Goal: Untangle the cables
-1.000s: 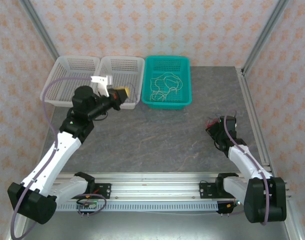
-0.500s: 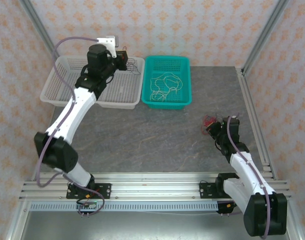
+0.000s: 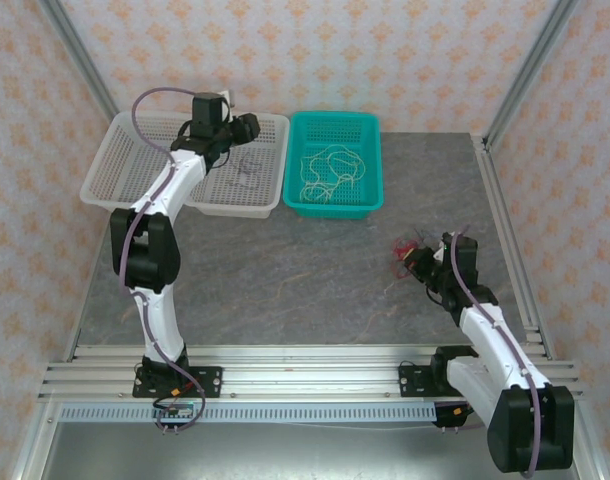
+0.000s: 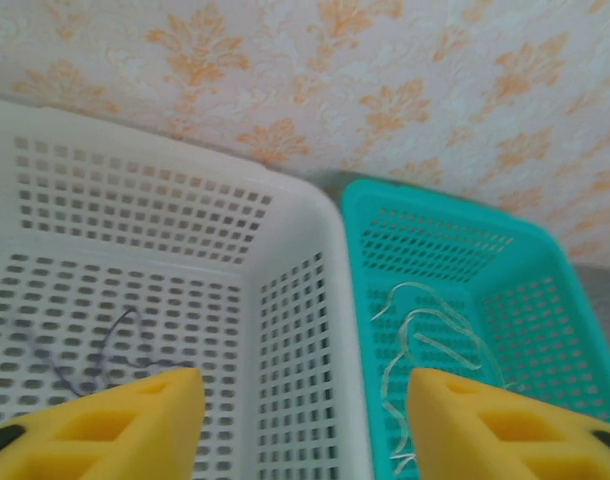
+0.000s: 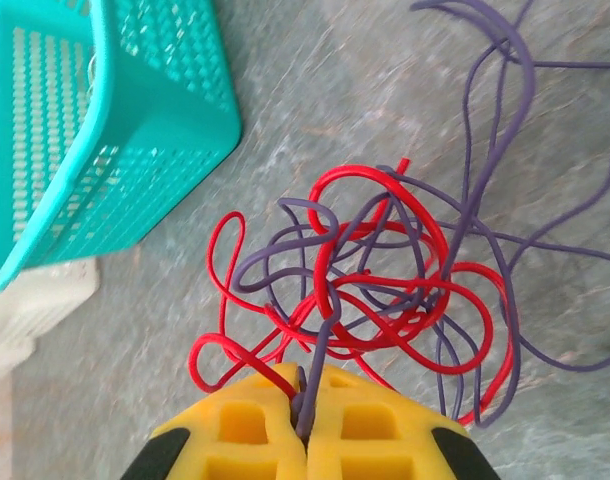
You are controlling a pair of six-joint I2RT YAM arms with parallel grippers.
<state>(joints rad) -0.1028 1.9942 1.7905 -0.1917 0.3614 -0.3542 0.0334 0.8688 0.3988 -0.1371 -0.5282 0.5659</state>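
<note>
Right wrist view shows the right hand (image 5: 307,405) pinching the red-and-purple tangle (image 5: 380,300) at 6 o'clock, probably anchoring it for separation, while the spread left hand (image 4: 303,395) hovers above the white basket (image 4: 315,215) where a purple cable (image 4: 107,338) lies.

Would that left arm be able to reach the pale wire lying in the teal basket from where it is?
Probably yes. The left gripper hangs open over the white basket, right beside the teal basket, which is open on top with nothing above the pale wire.
</note>
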